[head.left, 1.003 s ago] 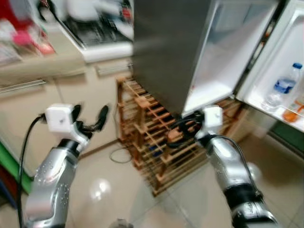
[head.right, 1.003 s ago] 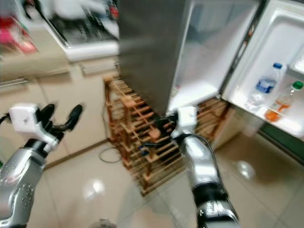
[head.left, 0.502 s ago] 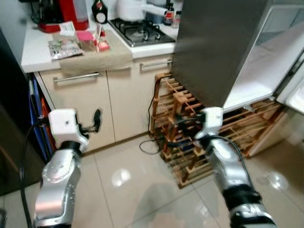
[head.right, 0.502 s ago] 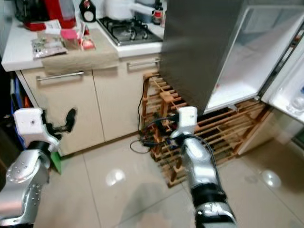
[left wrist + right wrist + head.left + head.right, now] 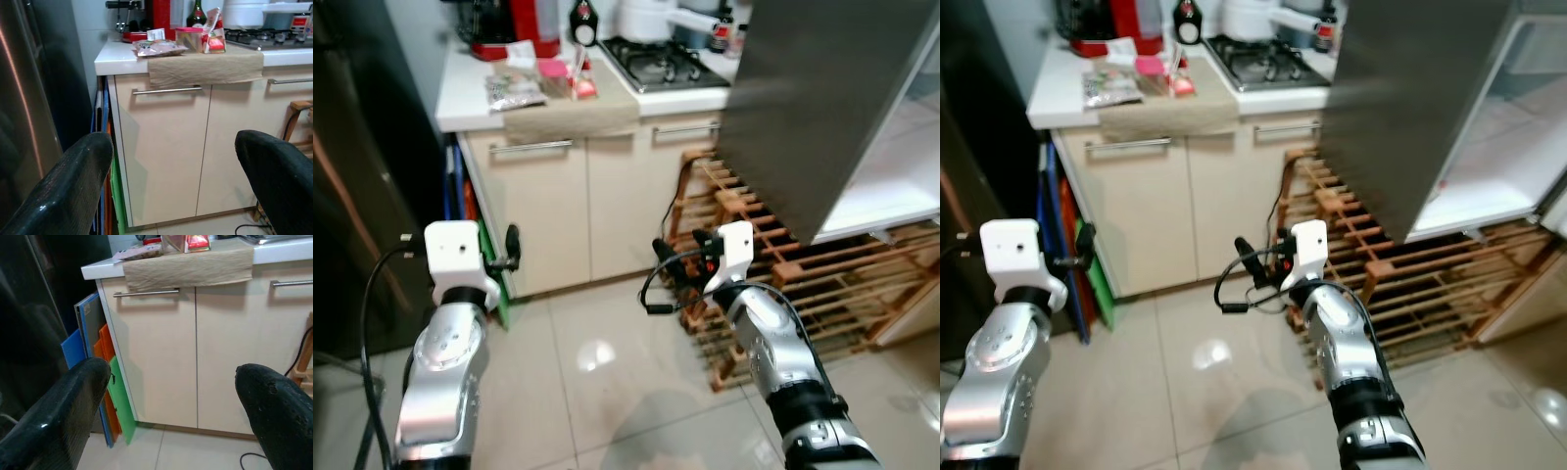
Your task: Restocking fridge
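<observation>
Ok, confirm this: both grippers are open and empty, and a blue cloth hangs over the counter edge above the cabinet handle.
Not quite: the cloth is brown, not blue, as the left wrist view shows. The left gripper and right gripper are open and empty, and it hangs above the cabinet handle.

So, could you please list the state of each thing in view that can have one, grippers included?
Left gripper: open, empty, held up facing the cabinet.
Right gripper: open, empty, held up facing the cabinet.
Fridge door: open.
Cabinet doors: shut.
Brown cloth: draped over the counter edge.
Wooden rack: standing on the floor beside the cabinet.
Packets: lying on the counter.
</observation>
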Controlling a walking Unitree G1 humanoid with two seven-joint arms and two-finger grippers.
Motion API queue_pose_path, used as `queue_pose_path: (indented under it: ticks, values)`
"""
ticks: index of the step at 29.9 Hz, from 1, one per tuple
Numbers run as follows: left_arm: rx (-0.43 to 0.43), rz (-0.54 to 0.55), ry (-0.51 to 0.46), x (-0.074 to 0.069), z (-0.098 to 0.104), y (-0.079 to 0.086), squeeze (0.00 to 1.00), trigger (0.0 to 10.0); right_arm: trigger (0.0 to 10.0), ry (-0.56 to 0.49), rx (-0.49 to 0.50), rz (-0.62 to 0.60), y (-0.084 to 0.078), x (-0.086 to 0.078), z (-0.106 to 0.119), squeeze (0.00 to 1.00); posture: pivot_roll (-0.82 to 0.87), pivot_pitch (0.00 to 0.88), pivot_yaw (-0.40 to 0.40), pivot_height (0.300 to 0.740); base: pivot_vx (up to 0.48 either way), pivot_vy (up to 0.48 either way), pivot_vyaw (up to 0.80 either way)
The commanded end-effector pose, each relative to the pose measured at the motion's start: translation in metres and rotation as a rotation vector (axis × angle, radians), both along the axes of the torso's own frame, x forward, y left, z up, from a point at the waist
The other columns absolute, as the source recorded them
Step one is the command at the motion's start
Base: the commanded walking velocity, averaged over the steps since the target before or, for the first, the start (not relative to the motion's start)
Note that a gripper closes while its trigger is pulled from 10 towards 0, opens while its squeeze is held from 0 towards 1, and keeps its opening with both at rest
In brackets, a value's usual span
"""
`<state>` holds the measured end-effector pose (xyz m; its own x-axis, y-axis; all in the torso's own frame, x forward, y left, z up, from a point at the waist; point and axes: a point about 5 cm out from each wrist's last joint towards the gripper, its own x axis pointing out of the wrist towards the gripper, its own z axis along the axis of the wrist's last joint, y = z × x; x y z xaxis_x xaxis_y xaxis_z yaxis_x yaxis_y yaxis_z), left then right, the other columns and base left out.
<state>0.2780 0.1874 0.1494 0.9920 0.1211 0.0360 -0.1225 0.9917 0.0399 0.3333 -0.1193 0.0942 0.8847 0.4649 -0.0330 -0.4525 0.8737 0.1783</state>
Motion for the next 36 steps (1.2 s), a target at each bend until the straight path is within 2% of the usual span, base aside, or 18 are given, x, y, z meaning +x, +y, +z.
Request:
queue_pose_path:
  ticks: [1,11,14,16,20,24,28,30,36]
  values:
    - [0.015,0.015,0.001,0.003,0.003,0.0,0.0,10.0,10.0,-0.006,-0.025,-0.058,-0.003,0.007,0.005,0.0,-0.03,0.0,-0.006,0.74,0.412,0.0,0.0]
    - [0.038,0.005,0.03,0.006,0.001,-0.001,0.0,10.0,10.0,-0.051,-0.042,-0.065,-0.008,0.004,0.008,0.0,-0.04,0.0,-0.001,0.74,0.409,-0.222,0.38]
    - [0.05,-0.008,0.012,0.01,0.006,0.003,0.0,10.0,10.0,-0.036,-0.051,-0.092,-0.011,0.006,0.006,0.0,-0.04,0.0,-0.002,0.74,0.0,0.0,0.53]
    - [0.07,0.011,-0.023,0.017,0.017,0.014,0.0,10.0,10.0,-0.051,-0.064,-0.116,-0.012,0.007,0.007,0.0,-0.04,0.0,-0.002,0.74,0.0,0.0,0.54]
    - [0.077,0.002,-0.071,0.021,0.029,0.018,0.0,10.0,10.0,-0.054,-0.053,-0.137,-0.014,0.008,0.009,0.0,-0.04,0.0,-0.003,0.74,0.0,0.0,0.14]
    - [0.089,-0.022,-0.095,0.022,0.033,0.013,0.0,10.0,10.0,-0.068,-0.061,-0.157,-0.015,0.009,0.01,0.0,-0.04,0.0,-0.001,0.74,0.0,0.0,0.0]
    - [0.072,-0.037,-0.1,0.023,0.031,0.01,0.0,10.0,10.0,-0.073,-0.065,-0.162,-0.013,0.009,0.01,0.0,-0.04,0.0,0.001,0.74,0.0,0.0,0.8]
    - [0.006,-0.074,-0.066,0.021,0.022,0.001,0.0,10.0,10.0,-0.107,-0.073,-0.158,-0.01,0.009,0.014,0.0,-0.04,0.0,0.003,0.74,0.0,0.0,0.78]
    - [-0.055,-0.137,0.002,0.016,0.001,-0.019,0.0,10.0,10.0,-0.17,-0.078,-0.228,-0.016,0.014,0.028,0.0,-0.04,0.0,0.0,0.74,0.0,0.0,0.25]
